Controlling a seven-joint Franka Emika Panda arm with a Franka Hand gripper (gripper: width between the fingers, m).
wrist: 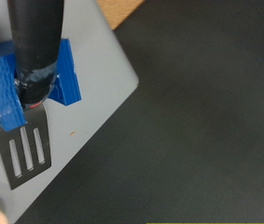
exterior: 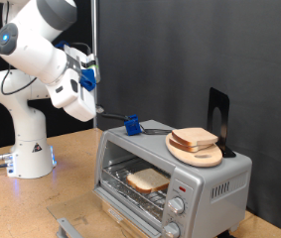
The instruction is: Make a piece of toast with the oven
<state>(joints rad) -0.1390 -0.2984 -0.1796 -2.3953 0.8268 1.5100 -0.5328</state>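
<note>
1. The small silver-grey metal toaster oven (exterior: 205, 177) is showing grey knobs.
2. The pale beige, tan-crusted bread slice (exterior: 147, 179) is lying inside.
3. The black slotted spatula (wrist: 24, 154) is wearing a blue holder (wrist: 34, 79).

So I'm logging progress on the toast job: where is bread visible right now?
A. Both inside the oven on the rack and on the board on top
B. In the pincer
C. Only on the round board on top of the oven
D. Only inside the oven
A: one slice lies on the rack inside the oven, and another slice sits on the round board on top.
</note>
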